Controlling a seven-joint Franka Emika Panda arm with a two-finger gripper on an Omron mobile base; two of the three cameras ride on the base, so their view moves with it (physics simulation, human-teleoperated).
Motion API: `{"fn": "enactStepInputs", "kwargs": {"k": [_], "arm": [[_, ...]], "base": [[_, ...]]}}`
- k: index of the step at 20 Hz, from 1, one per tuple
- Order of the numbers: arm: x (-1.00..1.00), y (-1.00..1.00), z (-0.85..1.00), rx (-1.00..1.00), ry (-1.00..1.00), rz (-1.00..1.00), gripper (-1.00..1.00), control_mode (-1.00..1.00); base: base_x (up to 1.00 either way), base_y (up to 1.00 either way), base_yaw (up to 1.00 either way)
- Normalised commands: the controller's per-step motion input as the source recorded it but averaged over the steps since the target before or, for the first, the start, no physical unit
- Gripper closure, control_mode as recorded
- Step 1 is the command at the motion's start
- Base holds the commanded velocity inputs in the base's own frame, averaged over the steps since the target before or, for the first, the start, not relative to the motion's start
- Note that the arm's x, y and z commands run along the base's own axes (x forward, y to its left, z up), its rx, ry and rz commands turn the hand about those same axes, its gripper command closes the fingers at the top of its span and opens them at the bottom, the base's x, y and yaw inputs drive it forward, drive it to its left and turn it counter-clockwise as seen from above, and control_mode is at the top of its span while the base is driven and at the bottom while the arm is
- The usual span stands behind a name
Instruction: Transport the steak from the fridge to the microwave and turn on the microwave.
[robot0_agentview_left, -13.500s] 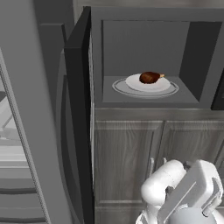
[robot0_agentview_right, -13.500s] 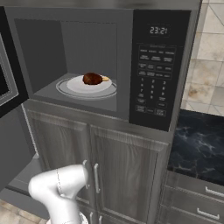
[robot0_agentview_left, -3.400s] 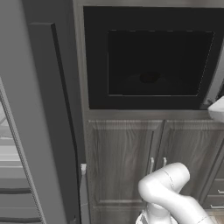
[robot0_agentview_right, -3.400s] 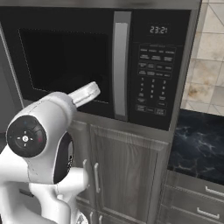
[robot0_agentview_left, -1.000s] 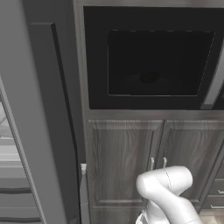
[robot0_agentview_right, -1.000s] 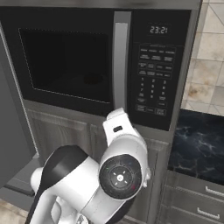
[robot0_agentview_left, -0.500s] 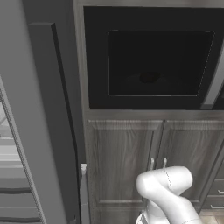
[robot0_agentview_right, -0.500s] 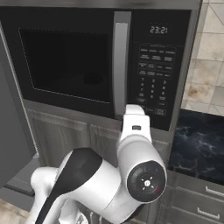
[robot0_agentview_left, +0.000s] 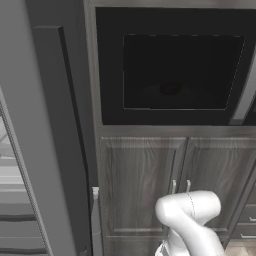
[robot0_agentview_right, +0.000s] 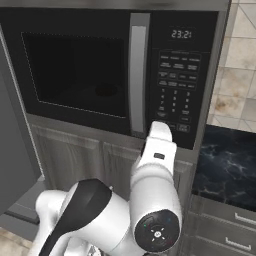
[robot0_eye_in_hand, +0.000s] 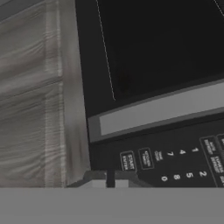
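Two pincer (robot0_eye_in_hand: 109, 183) tips pressed together hover just beside the microwave (robot0_eye_in_hand: 175, 131) keypad's lower edge.

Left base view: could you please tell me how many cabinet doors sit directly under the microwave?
2: the left door and the right door, side by side below the microwave. The robot arm covers part of the right door's lower half.
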Motion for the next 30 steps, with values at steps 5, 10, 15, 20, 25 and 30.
{"fn": "enactStepInputs", "kwargs": {"k": [5, 10, 15, 20, 25, 30], "arm": [[0.21, 0.18, 0.00, 0.05, -0.08, -0.13, 1.00, -1.00], [0.28, 0.08, 0.04, 0.06, -0.02, -0.08, 1.00, -1.00], [0.45, 0.00, 0.05, 0.08, 0.00, -0.07, 1.00, -1.00], [0.43, 0.00, 0.11, 0.11, 0.00, -0.04, 1.00, -1.00], [0.36, -0.08, 0.04, 0.12, 0.01, -0.04, 1.00, -1.00], [0.20, -0.25, 0.00, 0.11, 0.05, -0.07, 1.00, -1.00]], "base": [[0.00, 0.00, 0.00], [0.00, 0.00, 0.00], [0.00, 0.00, 0.00], [0.00, 0.00, 0.00], [0.00, 0.00, 0.00], [0.00, 0.00, 0.00]]}}
